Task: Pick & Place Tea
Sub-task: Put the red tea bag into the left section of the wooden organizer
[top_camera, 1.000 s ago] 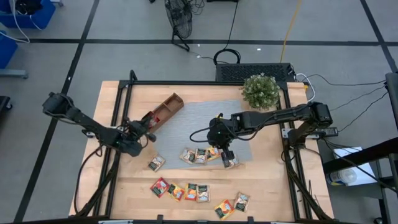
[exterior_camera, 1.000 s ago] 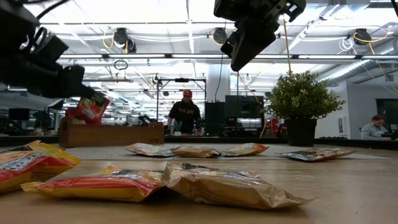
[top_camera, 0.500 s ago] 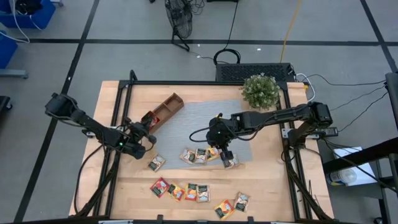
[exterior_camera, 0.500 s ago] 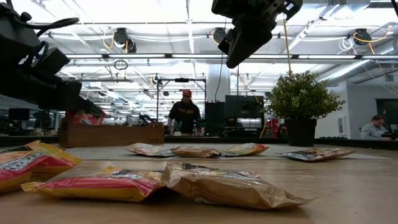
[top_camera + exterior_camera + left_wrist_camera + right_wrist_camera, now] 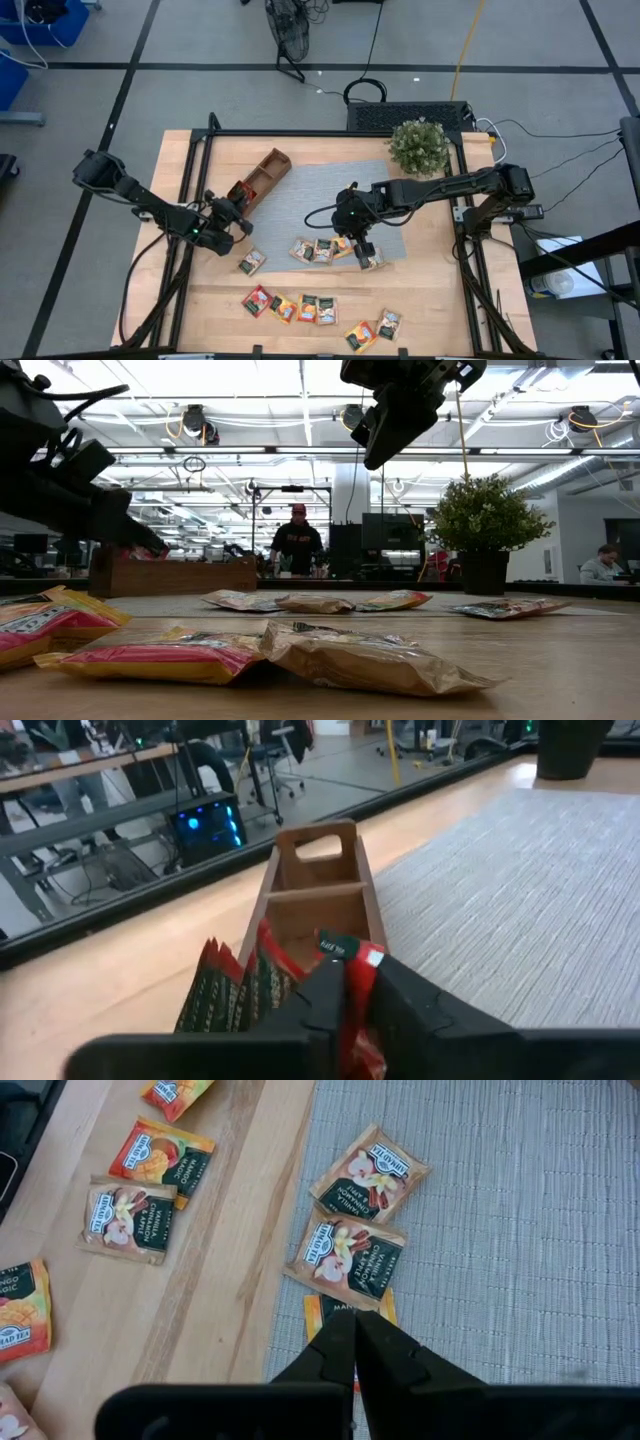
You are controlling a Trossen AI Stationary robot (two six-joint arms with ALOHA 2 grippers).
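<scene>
- The left end effector (image 5: 232, 213) sits at the near end of the wooden tray (image 5: 262, 178), its fingers clamped on a red sachet (image 5: 352, 982) that stands upright in the tray's nearest compartment, beside other red sachets (image 5: 232, 990) already standing there.
- Just ahead of it, the tray's two farther compartments show bare wood, and the grey mat (image 5: 330, 200) lies alongside.
- One lone sachet (image 5: 251, 262) lies on the table (image 5: 430, 300) just below the left end effector.
- A row of four sachets (image 5: 292, 306) lies nearer the table's front edge, with two more (image 5: 374, 329) to its right.
- The right end effector (image 5: 361, 246) hangs over the mat's front edge with its fingers pressed together, holding nothing.
- Directly under it lies an orange sachet (image 5: 348, 1314), with two vanilla sachets (image 5: 348, 1256) just beyond.
- A potted plant (image 5: 419, 146) stands well behind the right end effector.
</scene>
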